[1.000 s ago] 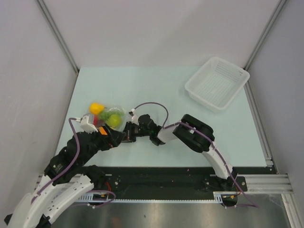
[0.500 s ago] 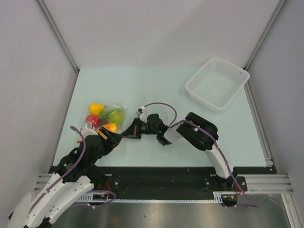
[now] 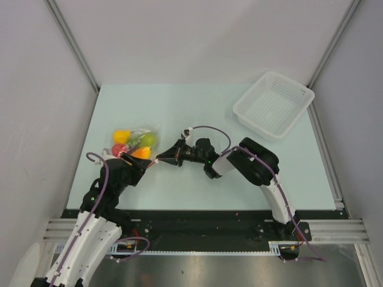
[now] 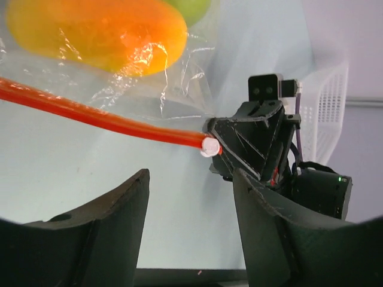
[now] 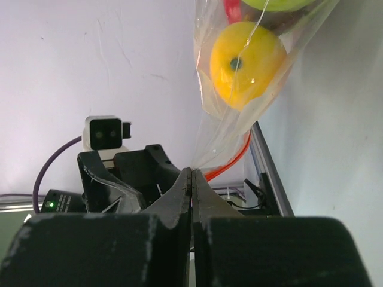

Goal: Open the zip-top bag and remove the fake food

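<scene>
At lower left of the top view, the left jaws stand wide apart, gripping nothing, just short of the orange-red zip strip (image 4: 108, 116). Beside them, the right jaws are pinched tight on a corner of the clear crinkly zip-top bag (image 5: 224, 128), probably to tension its mouth. The glossy plastic fruits (image 3: 122, 136) sit inside it on the bench (image 3: 197, 113).

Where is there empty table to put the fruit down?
Bare table runs along the far edge, from behind the bag across to the basket. Another free patch lies by the right edge, in front of the basket. The near left is crowded: the right fingers pinch the bag there, beside the open left fingers.
</scene>
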Robot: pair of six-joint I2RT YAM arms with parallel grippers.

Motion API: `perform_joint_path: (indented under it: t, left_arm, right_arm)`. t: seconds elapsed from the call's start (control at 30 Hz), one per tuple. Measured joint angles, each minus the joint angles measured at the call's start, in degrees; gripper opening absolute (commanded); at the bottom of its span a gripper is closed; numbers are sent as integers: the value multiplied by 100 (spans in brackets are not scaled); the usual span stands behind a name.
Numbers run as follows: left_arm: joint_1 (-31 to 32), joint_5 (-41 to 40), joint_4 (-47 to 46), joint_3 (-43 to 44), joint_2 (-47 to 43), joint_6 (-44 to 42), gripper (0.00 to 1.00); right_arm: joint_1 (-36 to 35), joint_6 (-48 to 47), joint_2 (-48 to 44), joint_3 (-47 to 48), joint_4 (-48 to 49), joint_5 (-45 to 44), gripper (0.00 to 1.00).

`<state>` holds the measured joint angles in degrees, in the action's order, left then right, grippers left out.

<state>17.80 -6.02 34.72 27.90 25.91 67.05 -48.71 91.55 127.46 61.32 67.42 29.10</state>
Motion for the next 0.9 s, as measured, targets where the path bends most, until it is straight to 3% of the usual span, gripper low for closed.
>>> perform_joint_path:
  t: [0.13,0.3,0.47,0.9]
  left_arm:
    - [-227,656,-457,-271,-39,-116,65]
    - [-289,1213,-1016,-345,109,-160,53]
    - [-321,1285,-1167,-555,9,-118,46]
    - [-337,1266,-1370,-879,-420,90,42]
  right_arm:
    - [-136,173,-50,57,-61,15,0]
    - [-273,295,-260,70,-278,-98,0]
    - [-278,372,-474,15,-282,-234,0]
    - [-328,658,-487,-157,-168,-345,0]
